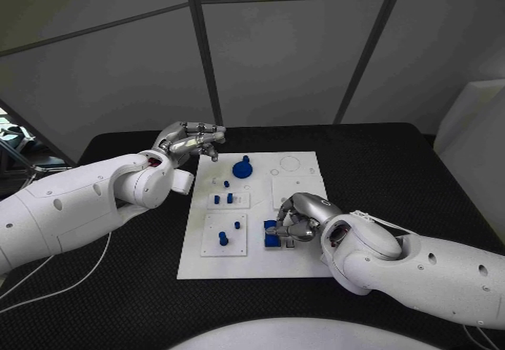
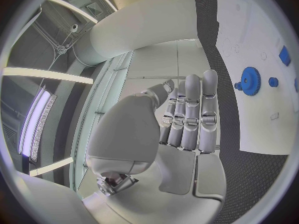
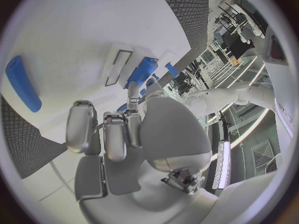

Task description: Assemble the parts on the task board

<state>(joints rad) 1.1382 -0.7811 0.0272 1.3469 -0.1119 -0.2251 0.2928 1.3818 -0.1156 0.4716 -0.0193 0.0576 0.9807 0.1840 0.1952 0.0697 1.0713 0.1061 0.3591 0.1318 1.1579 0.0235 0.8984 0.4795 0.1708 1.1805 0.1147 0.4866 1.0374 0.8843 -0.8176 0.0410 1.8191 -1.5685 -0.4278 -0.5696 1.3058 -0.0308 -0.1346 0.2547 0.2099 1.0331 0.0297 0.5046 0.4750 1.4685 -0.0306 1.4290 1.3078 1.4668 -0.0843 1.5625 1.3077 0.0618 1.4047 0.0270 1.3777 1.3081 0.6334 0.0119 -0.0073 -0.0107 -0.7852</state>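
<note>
The white task board lies in the middle of the table. A blue gear stands near its far end, also visible in the left wrist view. Several small blue pegs stand along the board's left half. My right hand is raised over the board's near right part, fingers curled, above a blue block beside a rectangular slot. The block shows just past the fingertips. My left hand hovers off the board's far left corner, holding nothing, its fingers extended side by side.
A long blue bar lies flat on the board near its edge, apart from the right hand. The black table surrounds the board. A white cable trails over the table at the near left.
</note>
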